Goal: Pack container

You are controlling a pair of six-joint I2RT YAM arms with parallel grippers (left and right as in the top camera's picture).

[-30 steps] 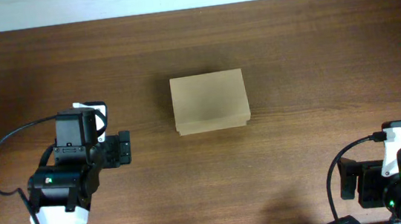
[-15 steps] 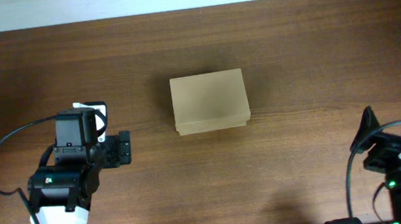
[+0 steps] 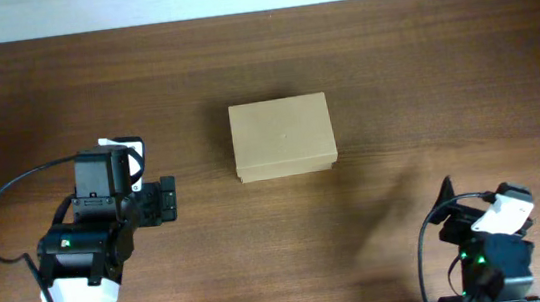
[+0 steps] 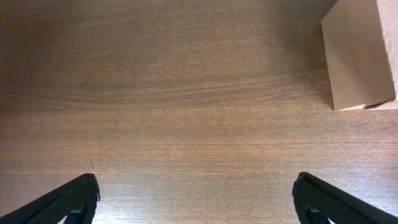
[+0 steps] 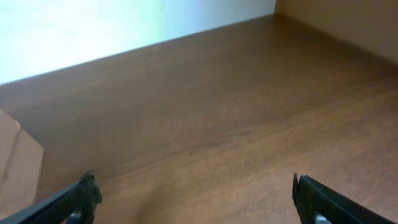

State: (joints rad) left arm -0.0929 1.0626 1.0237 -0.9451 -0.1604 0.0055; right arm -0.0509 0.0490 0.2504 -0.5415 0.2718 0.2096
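At the left of the overhead frame the left gripper (image 3: 163, 200) sits high over the table, fingers spread wide with nothing between them, as its wrist view confirms. The small rectangular tan-brown cardboard box (image 3: 283, 137) lies in the middle of the frame, well apart from both arms, its lid flap down and flat. No items to pack show anywhere, so whether packing is done or not yet begun cannot be told. At the lower right the right gripper (image 5: 198, 208) is likewise wide open and empty, the box's edge at its view's left. The dark brown wood-grain table (image 3: 423, 75) is matte, with a pale wall strip along the top edge.
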